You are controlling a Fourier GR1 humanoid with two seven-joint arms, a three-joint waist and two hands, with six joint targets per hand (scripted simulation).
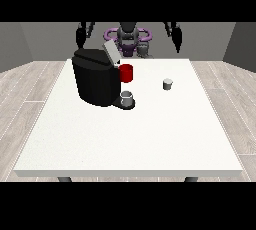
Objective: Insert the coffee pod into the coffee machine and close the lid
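Note:
A black coffee machine (95,76) stands on the white table (130,134) at the left, its grey lid (111,53) tilted up and open. A red part (126,73) shows at its front, with a grey cup (127,98) on the drip base below. The small grey coffee pod (168,84) sits alone on the table, right of the machine. Both hands hang raised behind the far edge: the hand at the view's left (80,36) above the machine, the hand at the view's right (176,38) behind the pod. Neither touches anything.
The robot's torso (128,39) with purple rings stands behind the far table edge. Wooden floor surrounds the table. The wide near half of the tabletop is bare white surface.

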